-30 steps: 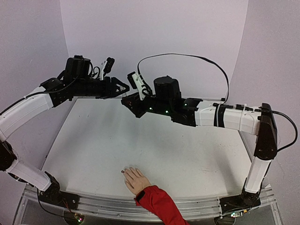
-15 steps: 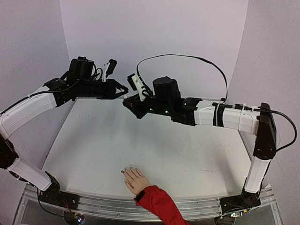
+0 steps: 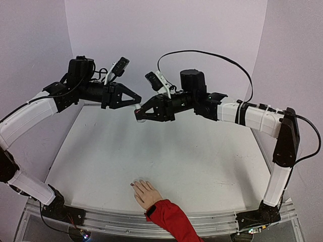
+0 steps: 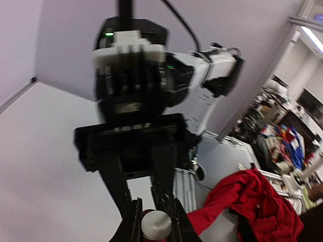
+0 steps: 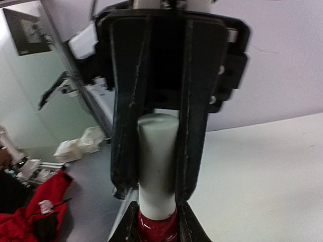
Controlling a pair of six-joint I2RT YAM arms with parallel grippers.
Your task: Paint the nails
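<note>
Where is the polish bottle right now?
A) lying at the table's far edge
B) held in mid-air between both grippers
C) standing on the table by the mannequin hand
B: the right gripper clamps the polish bottle by its red body, the left gripper pinches its white cap, both above the table.

Soft, even light was cast from above; only faint shadows were thrown on the table (image 3: 202,166). Both wrist views were blurred.
</note>
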